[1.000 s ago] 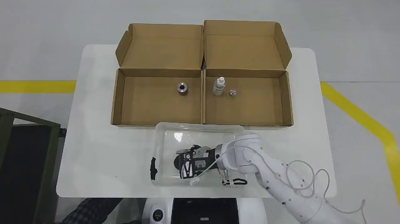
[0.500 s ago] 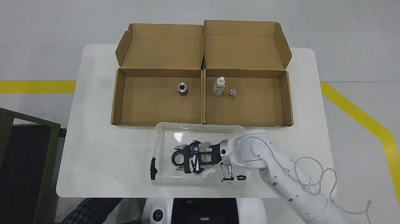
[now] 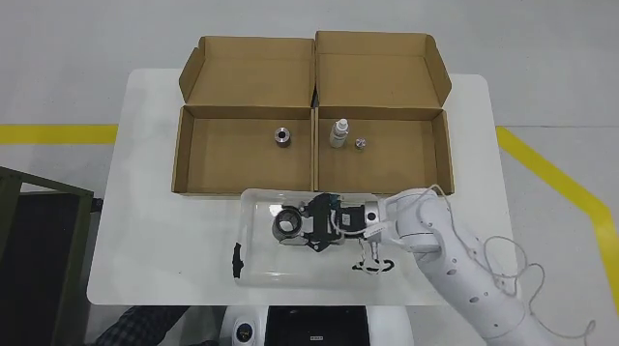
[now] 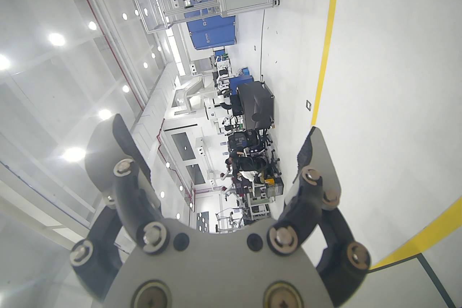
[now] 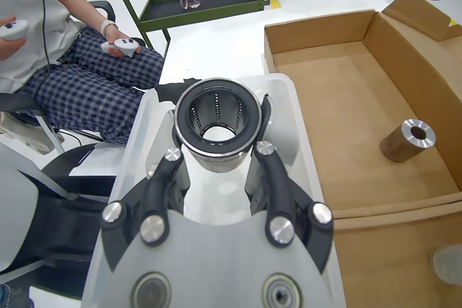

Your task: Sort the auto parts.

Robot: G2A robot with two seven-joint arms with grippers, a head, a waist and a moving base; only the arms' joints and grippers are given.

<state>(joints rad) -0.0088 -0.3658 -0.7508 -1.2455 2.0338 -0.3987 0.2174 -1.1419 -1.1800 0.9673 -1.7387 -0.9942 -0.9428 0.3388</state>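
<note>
My right gripper (image 3: 293, 225) is shut on a steel linear bearing (image 5: 218, 127), a black-rimmed sleeve held open end up over the clear plastic bin (image 3: 253, 249). The bearing (image 3: 287, 222) hangs well above the bin. A black part (image 3: 236, 259) sits at the bin's left rim. The left cardboard box (image 3: 208, 167) holds a metal bushing (image 3: 280, 136), also seen as the bushing (image 5: 408, 140). The right cardboard box (image 3: 406, 167) holds a white bottle (image 3: 338, 133) and a small metal fitting (image 3: 361, 142). My left gripper (image 4: 214, 129) is open and holds nothing.
Both boxes stand side by side at the back of the white table (image 3: 145, 249), lids folded back. The bin lies just in front of them near the table's front edge. A green metal cart (image 3: 29, 240) stands left of the table.
My right gripper has lifted the bearing almost straight up over the bin. The arm's elbow has swung to the right.
</note>
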